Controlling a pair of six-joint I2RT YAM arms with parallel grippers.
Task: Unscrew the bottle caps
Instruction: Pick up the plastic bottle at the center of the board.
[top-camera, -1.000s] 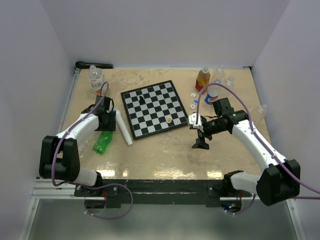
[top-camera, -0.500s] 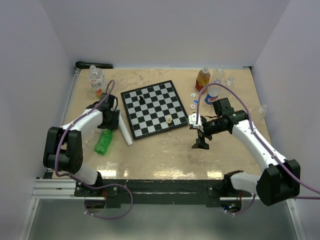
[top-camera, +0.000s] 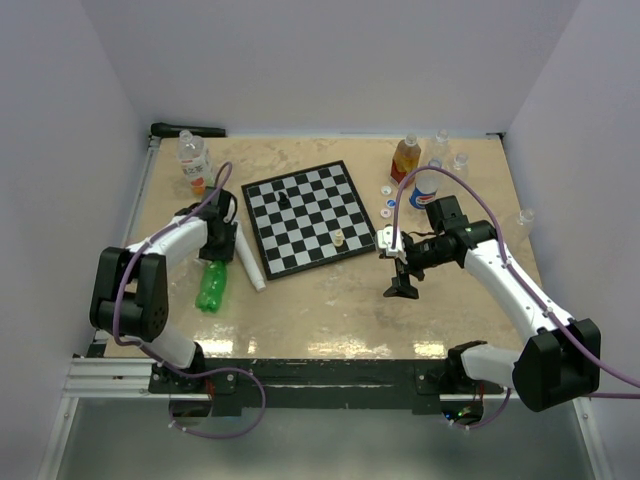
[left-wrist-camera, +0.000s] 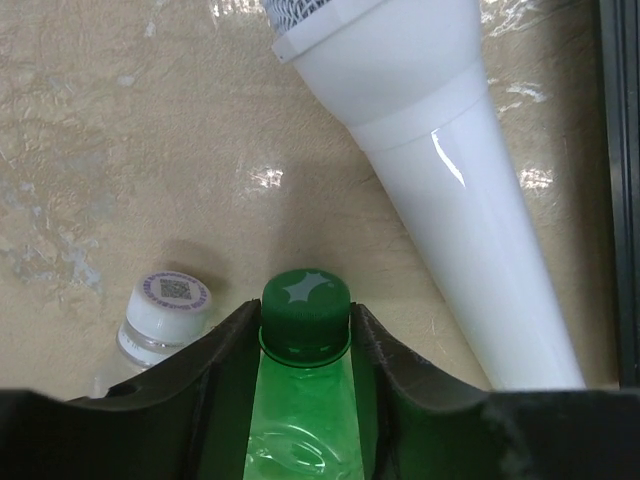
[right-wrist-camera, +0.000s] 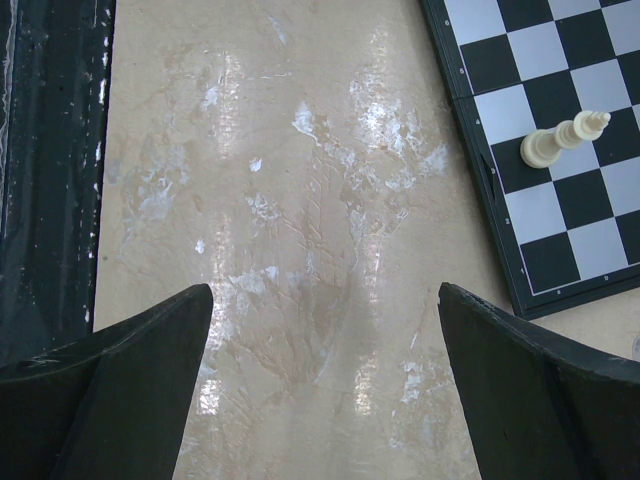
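A green bottle (top-camera: 212, 285) lies on the table at the left, its green cap (left-wrist-camera: 305, 312) pointing away from the arm base. My left gripper (top-camera: 216, 246) is shut on it. In the left wrist view the left gripper (left-wrist-camera: 305, 325) has a finger pressed against each side of the cap and neck. A clear bottle (top-camera: 192, 158) with a white cap (left-wrist-camera: 165, 303) stands at the back left. An orange-labelled bottle (top-camera: 404, 158), a blue-labelled bottle (top-camera: 424, 190) and small clear bottles (top-camera: 460, 162) stand at the back right, beside loose caps (top-camera: 386, 211). My right gripper (top-camera: 403, 283) hangs open and empty over bare table (right-wrist-camera: 325, 330).
A long white microphone (top-camera: 247, 255) lies just right of the green bottle and shows large in the left wrist view (left-wrist-camera: 450, 200). A chessboard (top-camera: 310, 215) fills the middle, with a black piece (top-camera: 284, 199) and a cream piece (right-wrist-camera: 565, 138). The table's dark near edge (right-wrist-camera: 50, 150) is close.
My left arm has moved only a little, and the green bottle has swung from slanted to nearly straight along the table. The right arm has not moved.
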